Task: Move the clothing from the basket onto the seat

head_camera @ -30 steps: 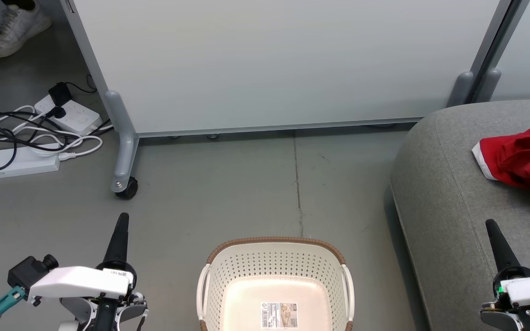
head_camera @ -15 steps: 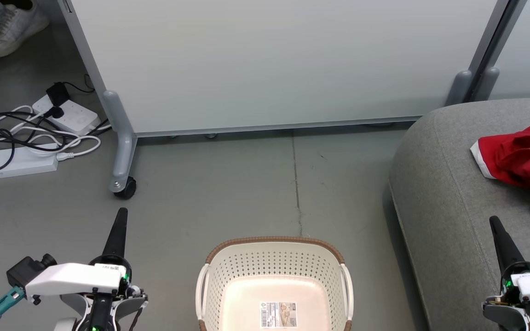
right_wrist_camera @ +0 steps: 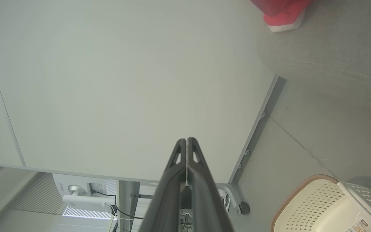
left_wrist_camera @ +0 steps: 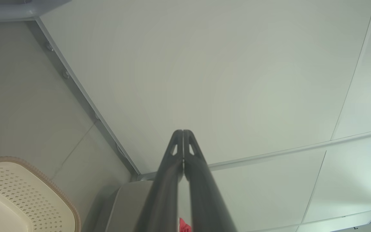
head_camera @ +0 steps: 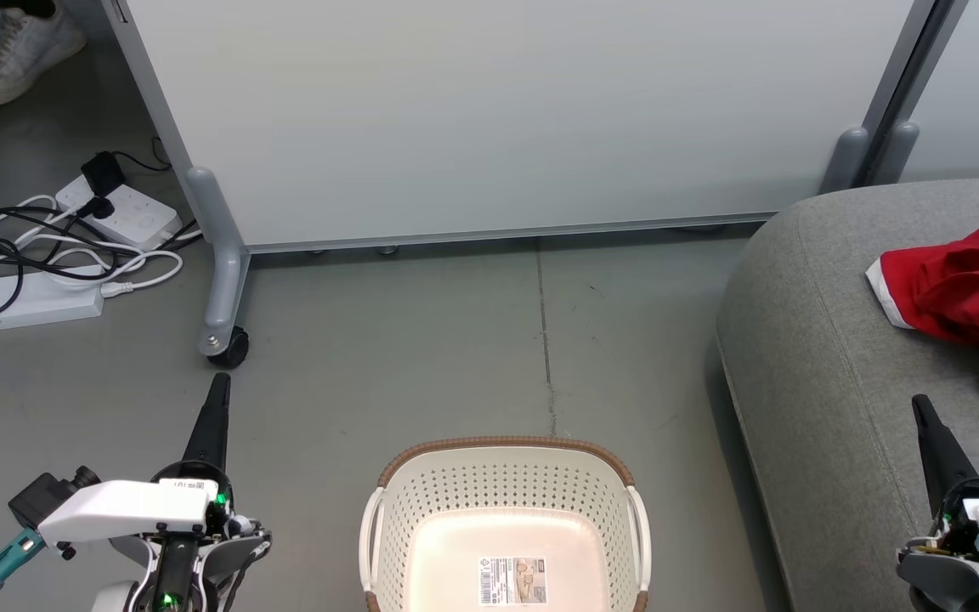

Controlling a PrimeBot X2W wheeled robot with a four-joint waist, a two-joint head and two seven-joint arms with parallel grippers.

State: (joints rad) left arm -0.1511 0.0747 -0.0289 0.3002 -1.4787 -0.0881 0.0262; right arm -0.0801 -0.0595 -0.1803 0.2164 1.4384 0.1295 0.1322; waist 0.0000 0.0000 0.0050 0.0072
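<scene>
A: Basket (head_camera: 502, 444) looks bare down to its label (head_camera: 512, 580); the red clothing (head_camera: 961, 289) lies on the seat (head_camera: 804, 365). Both jaws are closed on nothing.

B: Then I'd judge it done: park both well clear of the fabric. The frame edge cuts the clothing, so I can't count the garments.

Open floor (head_camera: 421, 340) between basket (head_camera: 506, 444) and partition panel (head_camera: 498, 119), seat (head_camera: 812, 365) blocking right, cables (head_camera: 22, 251) far left
</scene>
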